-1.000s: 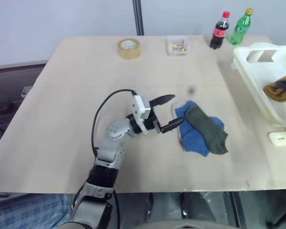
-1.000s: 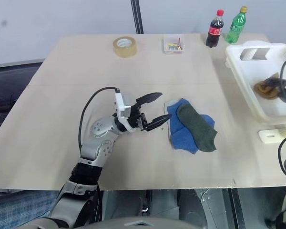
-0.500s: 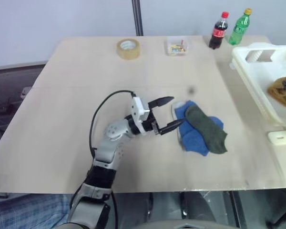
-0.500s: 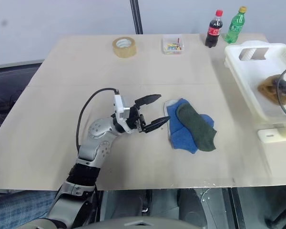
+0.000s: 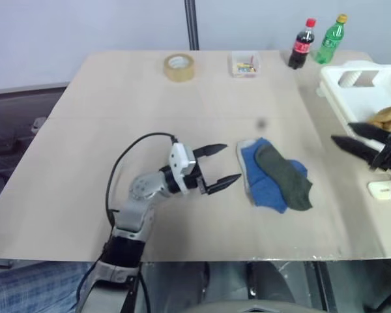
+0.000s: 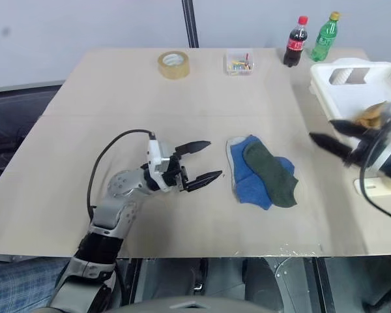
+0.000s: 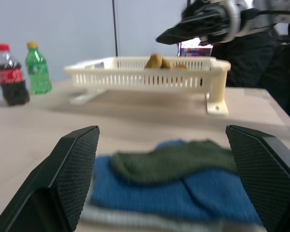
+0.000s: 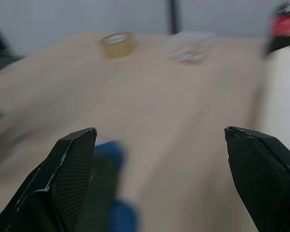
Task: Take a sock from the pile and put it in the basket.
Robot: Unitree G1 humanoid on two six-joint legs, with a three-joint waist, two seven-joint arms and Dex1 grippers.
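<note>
The pile [image 5: 275,176], blue socks with a dark green sock on top, lies right of the table's middle. My left gripper [image 5: 233,162] stands open and empty just left of it, pointing at it, not touching. My right gripper [image 5: 342,132] is open and empty above the table, between the pile and the white slotted basket [image 5: 360,68] at the right edge. A mustard sock [image 5: 386,116] lies in the basket. The left wrist view looks over the pile [image 7: 174,179] to the basket [image 7: 145,79], with the right gripper [image 7: 183,30] above it.
At the far edge stand a tape roll [image 5: 179,67], a small clear box of colourful bits [image 5: 244,64], a cola bottle [image 5: 302,43] and a green bottle [image 5: 330,39]. A small white block [image 5: 384,189] lies near the basket's front corner.
My right gripper has swung out of the basket toward the pile, leaving the mustard sock inside. My left gripper has drawn back a little from the pile.
</note>
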